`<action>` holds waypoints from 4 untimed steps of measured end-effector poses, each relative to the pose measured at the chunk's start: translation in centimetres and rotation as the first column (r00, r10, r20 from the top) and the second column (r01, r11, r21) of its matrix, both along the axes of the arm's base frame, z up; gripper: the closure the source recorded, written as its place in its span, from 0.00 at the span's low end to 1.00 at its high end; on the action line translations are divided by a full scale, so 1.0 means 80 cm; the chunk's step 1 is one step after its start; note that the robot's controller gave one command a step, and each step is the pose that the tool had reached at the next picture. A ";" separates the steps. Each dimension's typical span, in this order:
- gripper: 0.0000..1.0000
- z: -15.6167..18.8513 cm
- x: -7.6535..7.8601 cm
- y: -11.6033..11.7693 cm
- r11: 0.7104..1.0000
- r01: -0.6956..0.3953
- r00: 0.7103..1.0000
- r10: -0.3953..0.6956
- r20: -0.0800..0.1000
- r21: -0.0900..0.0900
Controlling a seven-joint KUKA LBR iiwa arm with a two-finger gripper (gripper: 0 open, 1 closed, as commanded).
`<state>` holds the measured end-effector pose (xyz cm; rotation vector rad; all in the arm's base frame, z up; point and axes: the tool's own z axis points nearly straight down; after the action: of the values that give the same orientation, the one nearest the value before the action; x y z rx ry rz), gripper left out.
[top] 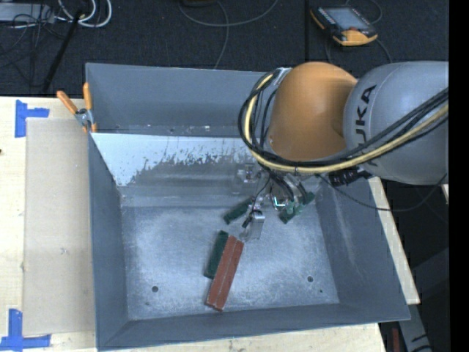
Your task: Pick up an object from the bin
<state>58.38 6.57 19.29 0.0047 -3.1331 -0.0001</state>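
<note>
Grey sheet metal forms the bin (106,226) you are looking down into, its floor dusted pale. Your arm comes in from the right, and its orange cover (308,112) and black cables hide the far right corner of the bin. The hand (255,218) hangs low below that cover, over the middle of the floor; it is too tangled in shadow and wiring for you to tell whether it is open or closed. A long red-brown block (224,273) lies just in front of it, with a dark green strip (215,254) touching its left side and partly tucked under it. A small dark green piece (236,213) sits just left of the hand; contact is unclear.
</note>
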 end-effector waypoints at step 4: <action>0.00 -0.152 -0.012 0.017 0.890 -0.457 0.890 0.457 0.012 0.000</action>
<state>57.42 7.94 7.10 0.7433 -3.0560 -0.0018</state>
